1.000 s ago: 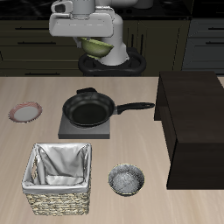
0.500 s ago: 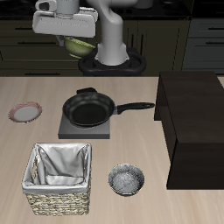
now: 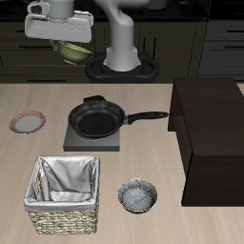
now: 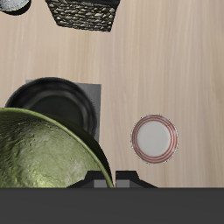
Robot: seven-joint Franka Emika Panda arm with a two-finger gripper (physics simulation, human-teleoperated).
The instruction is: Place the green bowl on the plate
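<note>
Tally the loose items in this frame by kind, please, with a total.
Bowls: 2, the green bowl held up in the gripper and a grey metallic bowl on the table.
Plates: 1, the plate.
Frying pans: 1, black frying pan.
Baskets: 1, lined wicker basket.
Total: 5.

tool [image 3: 72,46] holds green bowl [image 3: 75,50] high over table's back; plate [image 3: 28,122] lies well apart.
</note>
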